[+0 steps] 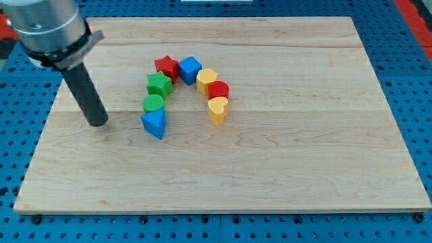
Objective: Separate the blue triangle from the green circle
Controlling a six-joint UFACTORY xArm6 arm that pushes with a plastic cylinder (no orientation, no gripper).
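Blue triangular block [154, 123] touching green circular block [154, 103] above it, on pale wooden worktop [304, 155]. End effector: bare dark rod grasping nothing; my tip [98, 123] near, at triangle's left.

My tip [98, 123] rests left of the blue triangle [154, 123], which touches the green circle [154, 103]

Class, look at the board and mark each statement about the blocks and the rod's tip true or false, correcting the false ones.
1. The blue triangle touches the green circle. True.
2. My tip is pressing on the blue triangle. False: it stands apart, toward the view's left.
3. The red star sits beside the blue cube. True.
4. The yellow heart lies at the view's top. False: it ends the right-hand row, below the red circle.
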